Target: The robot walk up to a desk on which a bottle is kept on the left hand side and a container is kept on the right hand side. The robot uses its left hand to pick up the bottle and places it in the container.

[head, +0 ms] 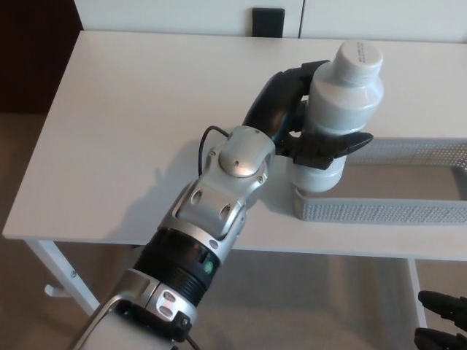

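The left hand (310, 138) grips the white bottle (337, 109) around its middle, holding it nearly upright at the left end of the grey mesh container (379, 210) on the white desk (131, 131), its base over the container's corner. Right hand fingertips (441, 321) show below the container; their state is unclear.

The white tabletop (131, 109) stands on white legs (62, 281) over a beige floor (18, 292). Behind it runs a white wall panel (168, 13) with a black square fitting (268, 17). A dark area (33, 51) fills the upper left corner.
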Tool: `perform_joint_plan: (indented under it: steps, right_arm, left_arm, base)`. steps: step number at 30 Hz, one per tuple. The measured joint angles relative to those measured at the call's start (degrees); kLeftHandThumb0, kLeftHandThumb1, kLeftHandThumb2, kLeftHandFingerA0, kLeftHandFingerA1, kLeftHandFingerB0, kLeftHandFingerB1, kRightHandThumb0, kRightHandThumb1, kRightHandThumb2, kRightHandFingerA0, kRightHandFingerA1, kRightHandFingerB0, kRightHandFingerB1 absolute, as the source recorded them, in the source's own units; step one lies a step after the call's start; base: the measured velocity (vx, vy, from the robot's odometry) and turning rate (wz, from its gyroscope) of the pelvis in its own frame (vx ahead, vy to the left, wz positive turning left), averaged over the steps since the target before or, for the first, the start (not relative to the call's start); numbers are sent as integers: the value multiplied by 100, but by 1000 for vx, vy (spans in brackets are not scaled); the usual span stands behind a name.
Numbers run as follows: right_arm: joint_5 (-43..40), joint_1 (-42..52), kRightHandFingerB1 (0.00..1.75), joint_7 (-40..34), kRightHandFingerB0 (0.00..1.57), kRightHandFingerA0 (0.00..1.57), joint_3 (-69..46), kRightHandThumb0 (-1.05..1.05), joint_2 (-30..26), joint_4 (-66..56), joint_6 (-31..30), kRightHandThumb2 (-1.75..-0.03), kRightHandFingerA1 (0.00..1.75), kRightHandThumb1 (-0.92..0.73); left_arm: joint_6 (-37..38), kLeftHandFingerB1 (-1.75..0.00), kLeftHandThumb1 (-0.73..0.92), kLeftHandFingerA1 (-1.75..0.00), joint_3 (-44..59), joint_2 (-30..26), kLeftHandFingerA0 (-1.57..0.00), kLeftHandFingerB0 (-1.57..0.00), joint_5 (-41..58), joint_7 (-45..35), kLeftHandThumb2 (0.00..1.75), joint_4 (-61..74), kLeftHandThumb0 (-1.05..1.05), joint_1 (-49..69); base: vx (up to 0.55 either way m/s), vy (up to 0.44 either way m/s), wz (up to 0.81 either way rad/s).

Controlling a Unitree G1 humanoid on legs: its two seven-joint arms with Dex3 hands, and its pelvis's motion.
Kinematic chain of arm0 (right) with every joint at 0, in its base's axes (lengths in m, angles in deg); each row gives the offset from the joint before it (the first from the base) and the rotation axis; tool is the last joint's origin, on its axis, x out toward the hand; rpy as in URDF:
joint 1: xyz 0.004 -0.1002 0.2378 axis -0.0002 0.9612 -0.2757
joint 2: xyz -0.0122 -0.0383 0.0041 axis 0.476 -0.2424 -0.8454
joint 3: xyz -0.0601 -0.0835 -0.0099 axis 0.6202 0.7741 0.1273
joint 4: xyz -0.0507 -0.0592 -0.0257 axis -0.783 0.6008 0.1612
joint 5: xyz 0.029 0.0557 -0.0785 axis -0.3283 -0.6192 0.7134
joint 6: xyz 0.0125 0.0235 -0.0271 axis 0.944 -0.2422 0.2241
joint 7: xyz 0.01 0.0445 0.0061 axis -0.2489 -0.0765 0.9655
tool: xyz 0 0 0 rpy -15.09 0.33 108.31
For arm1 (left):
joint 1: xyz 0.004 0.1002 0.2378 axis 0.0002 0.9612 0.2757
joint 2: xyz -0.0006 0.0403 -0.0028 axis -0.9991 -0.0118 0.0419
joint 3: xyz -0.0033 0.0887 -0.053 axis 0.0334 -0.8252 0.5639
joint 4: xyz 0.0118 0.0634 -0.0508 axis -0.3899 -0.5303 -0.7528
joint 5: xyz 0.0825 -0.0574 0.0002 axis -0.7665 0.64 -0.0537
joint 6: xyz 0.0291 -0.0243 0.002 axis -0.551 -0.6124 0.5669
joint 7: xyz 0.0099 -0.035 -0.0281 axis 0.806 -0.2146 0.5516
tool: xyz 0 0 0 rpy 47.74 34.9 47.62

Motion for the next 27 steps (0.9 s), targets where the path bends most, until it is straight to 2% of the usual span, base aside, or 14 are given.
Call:
perform_joint_plan:
  steps: [6, 9, 10, 12, 13, 16, 17, 27]
  right_arm:
    - [6, -4, 42, 1, 46, 45, 2, -70, 0, 1, 17, -57, 54, -51]
    - [17, -4, 42, 0, 46, 45, 13, -69, 0, 2, 30, -57, 54, -51]
    - [28, -4, 40, 0, 46, 45, 24, -67, 0, 2, 37, -57, 51, -52]
    - [28, -4, 40, 0, 47, 46, 24, -67, 0, 2, 37, -57, 50, -52]
    - [35, -4, 40, 0, 47, 46, 34, -67, 0, 2, 45, -58, 51, -53]
    - [41, -4, 40, -1, 47, 46, 47, -67, 0, 2, 49, -57, 51, -52]
    - [43, -4, 41, -2, 48, 47, 60, -66, 0, 1, 50, -57, 54, -52]
    - [44, -4, 42, -2, 48, 47, 96, -66, 2, 1, 65, -57, 53, -52]
  left_arm:
    - [108, -113, 69, -135, 11, 0, -110, -86, 76, -21, 87, -68, -19, -1]
    - [124, -113, 71, -136, 6, 0, -111, -85, 84, -22, 84, -85, -20, -5]
    - [143, -107, 73, -135, -4, 0, -111, -83, 88, -22, 78, -99, -18, -9]
    - [143, -110, 72, -138, -4, 0, -110, -83, 88, -22, 75, -99, -20, -9]
    - [163, -110, 69, -135, -19, 0, -112, -86, 91, -22, 84, -122, -19, -20]
    - [164, -110, 69, -136, -36, 0, -111, -87, 97, -25, 84, -190, -19, -79]
    - [164, -101, 57, -122, -49, 0, -122, -91, 97, -25, 108, -223, -19, -110]
    - [163, -103, 57, -121, -138, 0, -120, -92, 96, -22, 111, -454, -19, -302]
  base:
    - [0, 0, 0]
    - [0, 0, 0]
    - [0, 0, 0]
    - [0, 0, 0]
    - [0, 0, 0]
    - [0, 0, 0]
    - [0, 0, 0]
    - [0, 0, 0]
